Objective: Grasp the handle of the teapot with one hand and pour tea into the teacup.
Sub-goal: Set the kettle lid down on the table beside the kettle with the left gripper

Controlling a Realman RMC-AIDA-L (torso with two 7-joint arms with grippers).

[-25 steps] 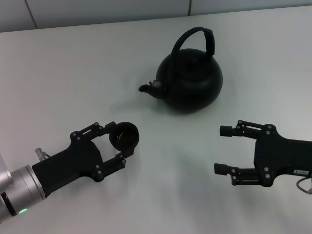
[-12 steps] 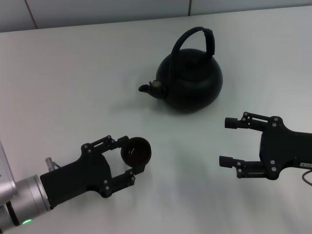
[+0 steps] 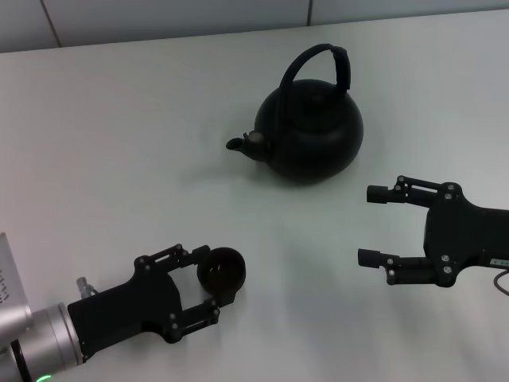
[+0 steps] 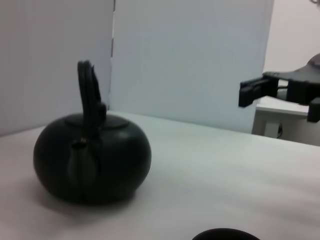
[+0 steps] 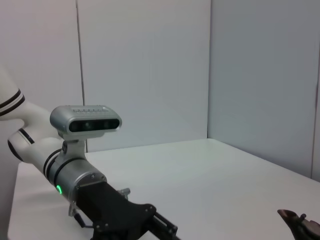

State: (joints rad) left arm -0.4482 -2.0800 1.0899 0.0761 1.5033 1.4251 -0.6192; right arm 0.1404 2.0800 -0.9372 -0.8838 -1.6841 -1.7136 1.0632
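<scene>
The matte-black teapot [image 3: 312,131] stands on the white table, spout pointing to the robot's left. Its arched black handle [image 3: 320,57] stands upright over the lid. My left gripper [image 3: 211,282] is at the front left, shut on the small black teacup [image 3: 221,269], one finger on each side. My right gripper [image 3: 369,225] is open and empty, in front of the teapot and to its right, well apart from it. The left wrist view shows the teapot [image 4: 92,162], its handle [image 4: 89,95], the teacup's rim [image 4: 225,234] and the right gripper [image 4: 280,92] farther off.
The white table [image 3: 119,143] runs to a pale wall at the back. The right wrist view shows my left arm [image 5: 100,200], its wrist camera [image 5: 85,120] and the teapot's spout tip [image 5: 295,217].
My left gripper has drawn the teacup toward the table's front edge and slightly right. My right gripper has shifted slightly right and toward the back. The teapot has not moved.
</scene>
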